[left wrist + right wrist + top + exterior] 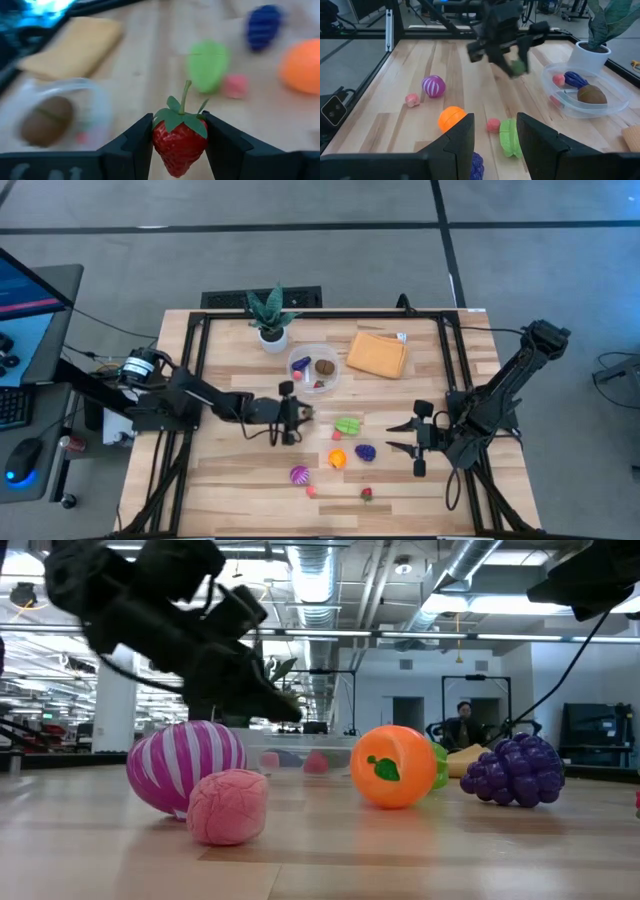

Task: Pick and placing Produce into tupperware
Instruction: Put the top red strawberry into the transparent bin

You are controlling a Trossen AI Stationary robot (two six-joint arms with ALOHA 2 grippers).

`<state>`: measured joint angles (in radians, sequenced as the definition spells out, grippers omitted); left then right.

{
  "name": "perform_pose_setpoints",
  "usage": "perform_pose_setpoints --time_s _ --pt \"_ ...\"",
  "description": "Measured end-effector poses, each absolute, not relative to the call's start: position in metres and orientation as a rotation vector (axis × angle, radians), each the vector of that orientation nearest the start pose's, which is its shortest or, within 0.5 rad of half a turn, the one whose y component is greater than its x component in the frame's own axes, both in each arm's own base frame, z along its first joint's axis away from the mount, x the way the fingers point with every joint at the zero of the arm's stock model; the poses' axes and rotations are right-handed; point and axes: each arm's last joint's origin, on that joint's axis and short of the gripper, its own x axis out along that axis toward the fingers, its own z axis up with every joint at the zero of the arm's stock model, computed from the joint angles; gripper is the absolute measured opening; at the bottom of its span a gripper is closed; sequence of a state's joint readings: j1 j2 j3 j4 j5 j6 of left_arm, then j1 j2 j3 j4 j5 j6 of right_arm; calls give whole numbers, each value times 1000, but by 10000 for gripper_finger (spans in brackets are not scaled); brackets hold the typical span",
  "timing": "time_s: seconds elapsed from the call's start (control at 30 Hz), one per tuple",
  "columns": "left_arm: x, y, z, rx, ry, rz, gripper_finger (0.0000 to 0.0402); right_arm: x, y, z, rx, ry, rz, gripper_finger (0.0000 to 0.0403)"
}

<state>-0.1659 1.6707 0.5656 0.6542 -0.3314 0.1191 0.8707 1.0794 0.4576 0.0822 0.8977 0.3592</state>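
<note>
My left gripper [297, 414] hangs above the table near the clear round tub [314, 367], shut on a red toy strawberry [179, 137]. The tub holds a brown kiwi [325, 366], a purple piece and a small red one. On the wood lie a green piece [347, 425], an orange [337, 459], purple grapes [365, 451], a magenta striped ball [300, 475], a pink bit [311, 491] and another strawberry [367, 494]. My right gripper [393, 437] waits open, to the right of the green piece. My left gripper pinches the strawberry's two sides [159, 140] between its fingers [135, 145]. The green leaf and stem end points ahead, past the fingertips. The left wrist view shows the strawberry [517, 66] lifted clear of the table.
A flat orange cloth [377, 353] lies to the right of the tub, and a potted plant [270, 315] stands at the far edge to the tub's left. A dark frame runs around the tabletop. Bare wood lies on the table's left side, under the left arm.
</note>
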Motion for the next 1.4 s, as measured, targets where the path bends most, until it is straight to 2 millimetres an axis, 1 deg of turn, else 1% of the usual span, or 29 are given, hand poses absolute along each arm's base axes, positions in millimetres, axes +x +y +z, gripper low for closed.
perform_pose_setpoints --time_s 0.23,0.47,0.67,0.77,1.03,1.23,1.4 --pt "312 -17 150 283 487 340 144 148 141 198 -67 335 -85 168" --pt "326 2 165 306 547 421 144 148 140 197 -70 337 -85 168" --pt "332 25 173 297 603 480 144 148 140 197 -74 340 -86 168" --pt "331 37 173 275 631 485 144 148 140 197 -74 340 -86 168" --pt "327 63 169 129 665 432 144 148 140 197 -74 340 -86 169" --pt "324 74 168 68 678 404 144 148 140 197 -74 340 -86 169" --pt "323 78 167 35 676 377 144 148 140 197 -74 340 -86 169"
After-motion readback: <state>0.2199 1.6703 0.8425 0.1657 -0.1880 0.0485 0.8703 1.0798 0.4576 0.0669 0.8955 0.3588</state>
